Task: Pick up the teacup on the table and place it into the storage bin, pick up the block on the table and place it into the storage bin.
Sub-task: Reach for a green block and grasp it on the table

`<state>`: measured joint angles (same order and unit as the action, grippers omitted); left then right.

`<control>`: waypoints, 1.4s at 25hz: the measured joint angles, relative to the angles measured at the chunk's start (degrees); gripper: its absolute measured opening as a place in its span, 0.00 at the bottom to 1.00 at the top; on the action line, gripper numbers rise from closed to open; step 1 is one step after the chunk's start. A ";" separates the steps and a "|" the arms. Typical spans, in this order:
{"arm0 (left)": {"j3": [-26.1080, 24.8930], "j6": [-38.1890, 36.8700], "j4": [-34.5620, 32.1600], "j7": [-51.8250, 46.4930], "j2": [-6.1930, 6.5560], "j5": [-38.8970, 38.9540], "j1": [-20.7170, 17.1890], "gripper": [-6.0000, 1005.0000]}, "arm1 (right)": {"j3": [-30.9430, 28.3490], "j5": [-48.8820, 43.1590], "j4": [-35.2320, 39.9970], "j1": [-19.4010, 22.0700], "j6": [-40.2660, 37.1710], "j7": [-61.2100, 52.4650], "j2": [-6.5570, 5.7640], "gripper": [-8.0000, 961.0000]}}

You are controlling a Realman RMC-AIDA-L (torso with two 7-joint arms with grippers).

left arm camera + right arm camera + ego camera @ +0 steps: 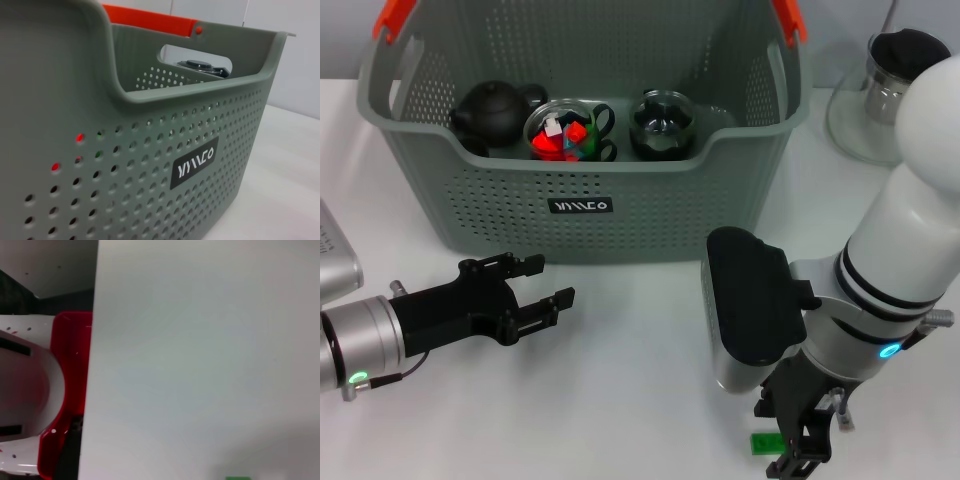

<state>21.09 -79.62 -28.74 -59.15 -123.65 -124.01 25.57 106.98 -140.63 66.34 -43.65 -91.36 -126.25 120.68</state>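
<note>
Right jaws [798, 440] straddle the green block [764, 442]; left jaws [535, 285] empty, spread.

Left tool [542, 283] open; right tool [800, 445] pointing down.

A white counter [640, 330] carries everything. The grey perforated storage bin [580, 215] stands at its far side. A clear glass jar with a black lid [880, 95] stands to the bin's right. A small green block [764, 442] lies near the front edge.
</note>
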 joint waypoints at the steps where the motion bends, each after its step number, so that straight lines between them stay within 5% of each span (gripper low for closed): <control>1: 0.00 0.00 0.00 0.00 0.00 0.00 0.00 0.63 | 0.35 0.00 -0.01 0.03 0.32 -0.13 -0.03 0.71; 35: 0.00 0.00 0.00 0.00 0.03 -0.07 -0.09 0.63 | 4.70 -3.41 0.21 0.08 5.57 -4.73 0.06 0.68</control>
<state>21.09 -79.63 -28.74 -59.15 -123.62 -124.08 25.49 111.68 -144.04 66.55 -43.57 -85.79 -130.98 120.74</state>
